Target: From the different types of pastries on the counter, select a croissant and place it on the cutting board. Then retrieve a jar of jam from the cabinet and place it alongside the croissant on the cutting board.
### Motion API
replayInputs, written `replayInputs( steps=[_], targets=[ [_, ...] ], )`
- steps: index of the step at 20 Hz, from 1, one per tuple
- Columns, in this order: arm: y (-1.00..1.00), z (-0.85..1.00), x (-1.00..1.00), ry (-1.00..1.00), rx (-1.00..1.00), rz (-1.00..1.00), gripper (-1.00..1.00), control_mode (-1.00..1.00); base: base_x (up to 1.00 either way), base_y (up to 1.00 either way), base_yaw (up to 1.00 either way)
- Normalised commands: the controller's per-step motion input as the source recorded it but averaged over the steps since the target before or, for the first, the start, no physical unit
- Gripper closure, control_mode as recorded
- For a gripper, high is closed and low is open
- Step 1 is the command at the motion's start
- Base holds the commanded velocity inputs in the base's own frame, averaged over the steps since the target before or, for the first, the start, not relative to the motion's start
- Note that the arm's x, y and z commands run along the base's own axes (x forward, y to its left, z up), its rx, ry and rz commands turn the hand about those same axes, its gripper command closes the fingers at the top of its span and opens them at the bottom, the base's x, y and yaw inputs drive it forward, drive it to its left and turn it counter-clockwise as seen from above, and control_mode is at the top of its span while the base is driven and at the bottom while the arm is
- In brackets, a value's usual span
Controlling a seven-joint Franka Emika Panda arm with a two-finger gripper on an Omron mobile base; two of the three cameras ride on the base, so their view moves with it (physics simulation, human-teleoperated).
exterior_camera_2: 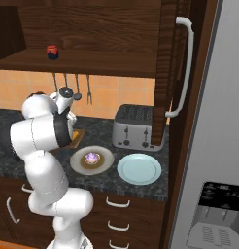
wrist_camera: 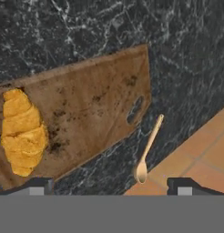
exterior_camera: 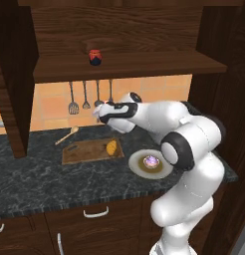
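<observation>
Jar of jam (exterior_camera: 95, 57), cabinet (exterior_camera: 124, 65) shelf, twelve o'clock above croissant (exterior_camera: 111, 147): likely rigid, smooth, light; grasp body below lid. Gripper (wrist_camera: 109, 184) spread wide, empty.

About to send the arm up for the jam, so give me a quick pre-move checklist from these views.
1. Croissant lying on the cutting board: ok.
2. Gripper open, nothing between its fingertips: ok.
3. Jar of jam upright on the open cabinet shelf: ok.
4. Free board space beside the croissant for the jar: ok.
5. Wooden spoon off the board, on the counter: ok.
6. Arm clearance under the shelf edge: cannot tell.
</observation>
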Motion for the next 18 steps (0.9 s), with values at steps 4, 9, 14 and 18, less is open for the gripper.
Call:
replayInputs(
  steps=[4,9,14,18],
  targets=[
    [0.13,0.8,-0.49,-0.11,0.0,0.01,-1.0,-1.0,0.0,0.0,0.0],
    [0.23,0.61,-0.67,-0.09,-0.07,0.12,-1.0,-1.0,0.0,0.0,0.0],
    [0.07,0.57,-0.71,-0.05,-0.18,0.14,-1.0,-1.0,0.0,0.0,0.0],
    [0.0,0.6,-0.57,0.0,-0.33,0.09,-1.0,-1.0,0.0,0.0,0.0]
  ],
)
